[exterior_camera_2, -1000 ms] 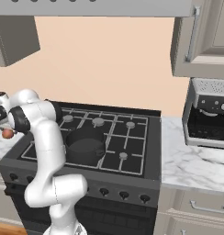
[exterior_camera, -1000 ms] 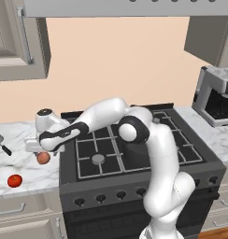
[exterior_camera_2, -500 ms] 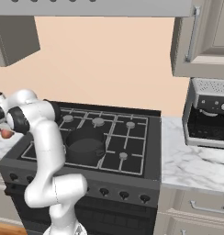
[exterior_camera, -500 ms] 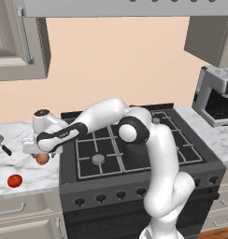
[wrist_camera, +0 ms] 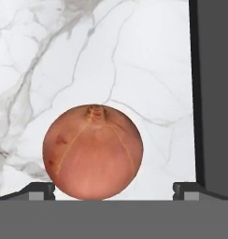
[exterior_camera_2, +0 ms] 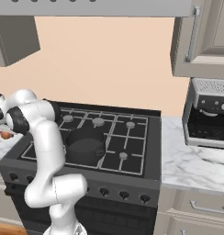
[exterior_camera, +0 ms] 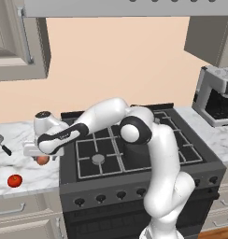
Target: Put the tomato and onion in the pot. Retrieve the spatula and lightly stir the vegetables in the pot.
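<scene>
Onion: one (wrist_camera: 93, 151), on the marble desk (wrist_camera: 134, 70) left of the stove (exterior_camera: 134, 158), between the two fingers.
Fingers: two (wrist_camera: 37, 190), spread wide apart either side of the onion, clamped on nothing; contact cannot be told.
Tomato: one (exterior_camera: 14, 180), on the desk near its front edge, apart from the onion.
Spatula: one (exterior_camera: 1, 143), at the desk's far left, partly cut off.
Pot: one (exterior_camera_2: 85, 146), on a front burner, mostly hidden by the arm in the left base view.
Coffee machine: one (exterior_camera_2: 209, 114), right desk, cropped.
</scene>
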